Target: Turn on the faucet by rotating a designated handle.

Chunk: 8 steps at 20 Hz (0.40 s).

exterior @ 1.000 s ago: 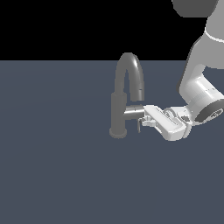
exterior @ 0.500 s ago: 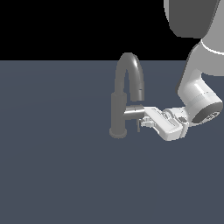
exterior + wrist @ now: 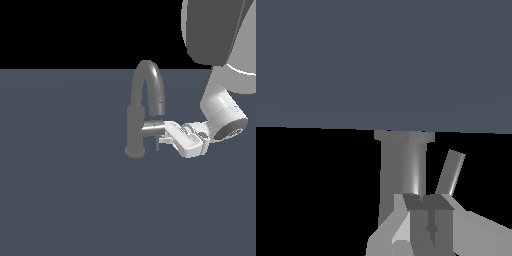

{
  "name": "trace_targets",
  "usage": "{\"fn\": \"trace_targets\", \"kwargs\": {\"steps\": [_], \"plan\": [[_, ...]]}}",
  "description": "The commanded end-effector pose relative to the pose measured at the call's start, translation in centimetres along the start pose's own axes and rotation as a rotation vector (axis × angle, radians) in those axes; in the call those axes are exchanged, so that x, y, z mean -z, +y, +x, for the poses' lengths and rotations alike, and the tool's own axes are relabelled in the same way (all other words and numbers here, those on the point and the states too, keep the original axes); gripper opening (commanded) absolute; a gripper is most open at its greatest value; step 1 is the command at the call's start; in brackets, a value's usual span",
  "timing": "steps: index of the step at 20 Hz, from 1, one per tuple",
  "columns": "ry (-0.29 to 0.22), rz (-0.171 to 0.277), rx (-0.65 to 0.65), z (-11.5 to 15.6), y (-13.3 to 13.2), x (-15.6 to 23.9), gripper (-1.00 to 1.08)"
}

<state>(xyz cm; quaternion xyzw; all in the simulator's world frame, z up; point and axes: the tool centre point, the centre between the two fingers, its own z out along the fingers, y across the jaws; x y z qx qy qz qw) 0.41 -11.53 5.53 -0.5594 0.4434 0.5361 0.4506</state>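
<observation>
The faucet (image 3: 135,127) is a grey post on a round base with a tall arched spout (image 3: 150,75). It stands in the middle of the exterior view. The handle (image 3: 152,129) is a short shiny stub that sticks out of the post toward the exterior view's right. My gripper (image 3: 162,139) comes in from the right, and its closed fingers are at the handle's free end and just below it. In the wrist view the shut fingers (image 3: 421,220) sit right in front of the handle (image 3: 413,167), with the post (image 3: 390,170) behind and the handle's thin lever beside them.
The faucet stands on a flat dark blue-grey surface (image 3: 60,190). My arm's large white links (image 3: 220,60) fill the exterior view's upper right.
My gripper has edged slightly toward the faucet post. The arm's upper links have swung further into the exterior view's upper right. The handle has barely moved.
</observation>
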Motion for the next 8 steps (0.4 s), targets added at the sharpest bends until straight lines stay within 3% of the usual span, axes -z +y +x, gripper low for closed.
{"fn": "trace_targets", "kwargs": {"steps": [1,8], "plan": [[-0.015,-0.011,-0.019,1.36,-0.22,-1.19,-1.00],[-0.018,-0.013,-0.026,2.05,-1.20,-1.51,-1.00]]}}
